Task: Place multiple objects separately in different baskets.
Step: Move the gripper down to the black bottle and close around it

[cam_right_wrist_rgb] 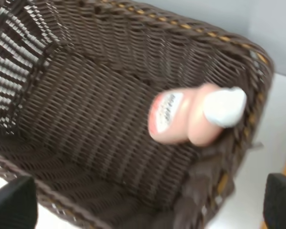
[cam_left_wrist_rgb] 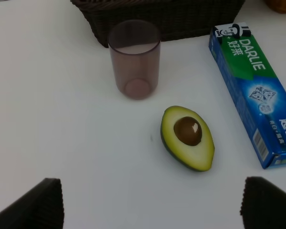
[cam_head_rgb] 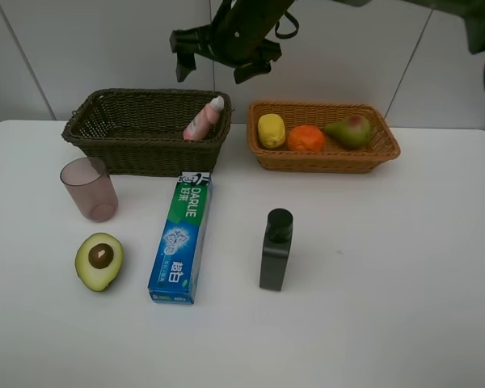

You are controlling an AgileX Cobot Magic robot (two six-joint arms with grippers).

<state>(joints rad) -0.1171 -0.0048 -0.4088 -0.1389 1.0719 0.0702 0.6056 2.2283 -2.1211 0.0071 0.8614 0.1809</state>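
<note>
One bottle in dark basket, three fruits in tan basket.

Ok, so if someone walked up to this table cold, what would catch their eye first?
Probably the bright fruit: a lemon, an orange and a red-green pear lined up in the light orange-tan basket at the back right. Next, the blue-green toothpaste box lying lengthwise left of centre, just in front of the dark basket, where a pink white-capped bottle leans in the right-hand end.

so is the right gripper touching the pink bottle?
Apart. Right wrist view: pink bottle lies in the dark basket, right gripper open, both fingertips clear of it.
</note>
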